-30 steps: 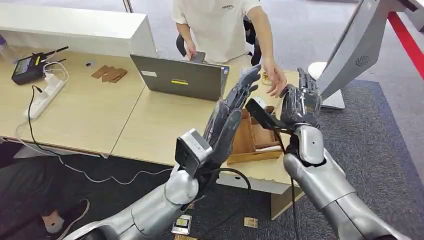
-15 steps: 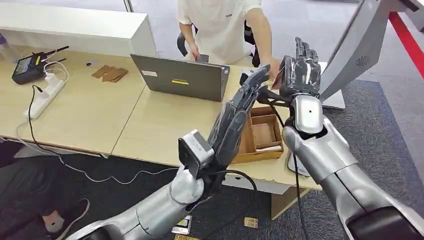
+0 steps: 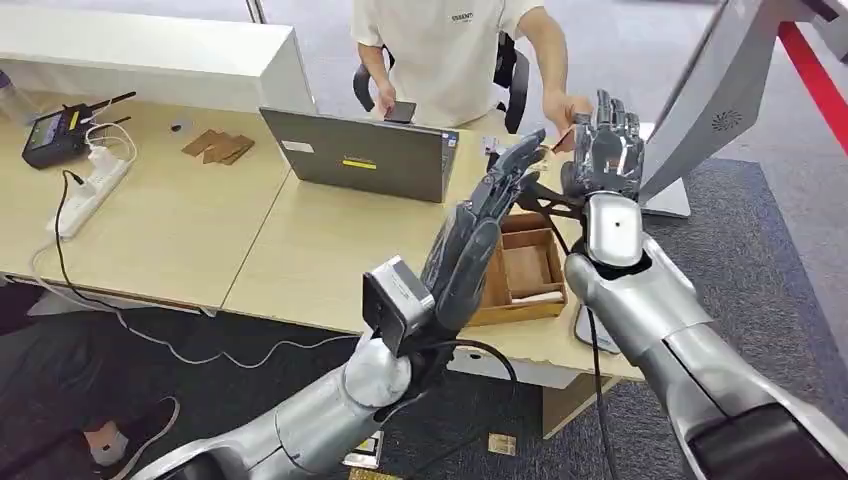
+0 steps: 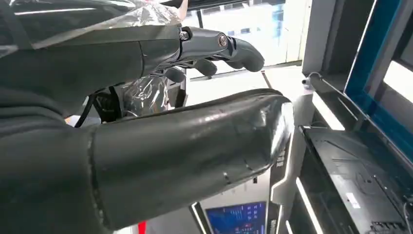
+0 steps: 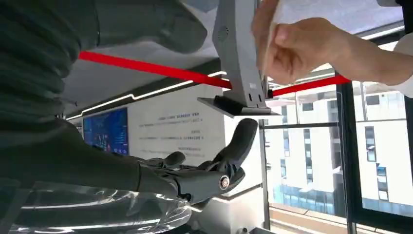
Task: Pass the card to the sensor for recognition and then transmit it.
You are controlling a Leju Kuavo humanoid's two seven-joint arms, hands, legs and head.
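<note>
Now my right hand (image 3: pixel 603 150) is raised, fingers spread and holding nothing, because a person's hand (image 3: pixel 567 108) just beside it has the card (image 5: pixel 269 36). My left hand (image 3: pixel 487 225) waits flat, empty too.

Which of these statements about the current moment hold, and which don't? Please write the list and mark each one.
1. Both robot hands are raised with nothing in them. True: the left hand and the right hand are up, fingers apart and empty.
2. The laptop is folded shut. False: the laptop stands open on the table, the back of its lid toward the robot.
3. A person's hand is close to the right hand. True: the person's hand reaches in just beside its fingers.
4. The wooden box lies on the floor. False: the wooden box sits on the table near its front edge.
</note>
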